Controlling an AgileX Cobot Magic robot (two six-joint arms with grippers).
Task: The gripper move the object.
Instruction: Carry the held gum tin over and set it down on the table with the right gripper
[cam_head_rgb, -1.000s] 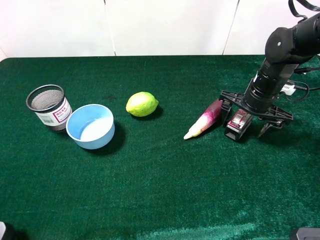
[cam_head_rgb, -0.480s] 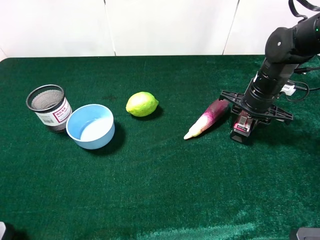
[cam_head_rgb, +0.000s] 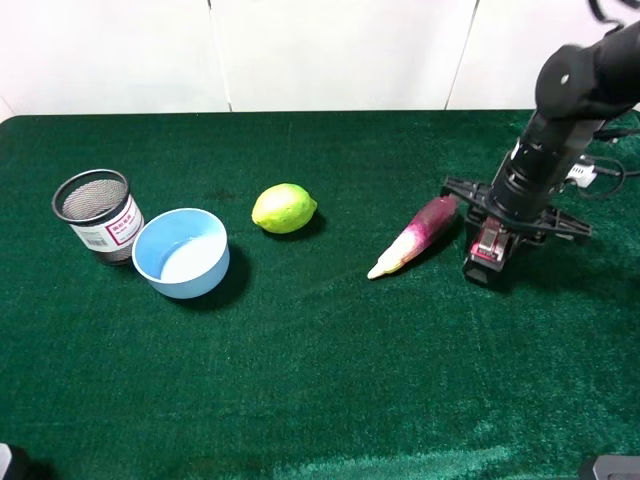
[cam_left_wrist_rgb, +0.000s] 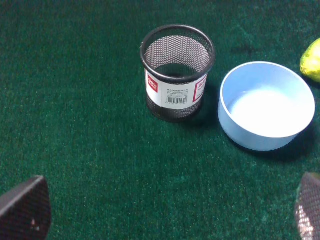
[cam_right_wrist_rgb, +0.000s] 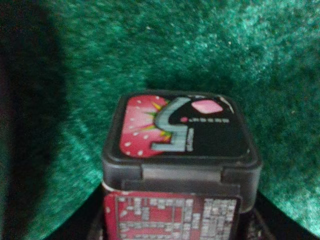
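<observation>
The box (cam_head_rgb: 487, 252) was held at the right of the bench (cam_head_rgb: 320, 380), just beside the purple end of the vegetable (cam_head_rgb: 412, 237). The right gripper (cam_head_rgb: 492, 240) was clenched on it, presumably ready for it to be carried off. Whether it was clear of the cloth could not be told. Its strawberry-printed top was shown only in the right wrist view. The left gripper (cam_left_wrist_rgb: 165, 217), spread wide near the mesh cup (cam_left_wrist_rgb: 175, 92) and bowl (cam_left_wrist_rgb: 260, 142), was best seen in its own wrist view.
</observation>
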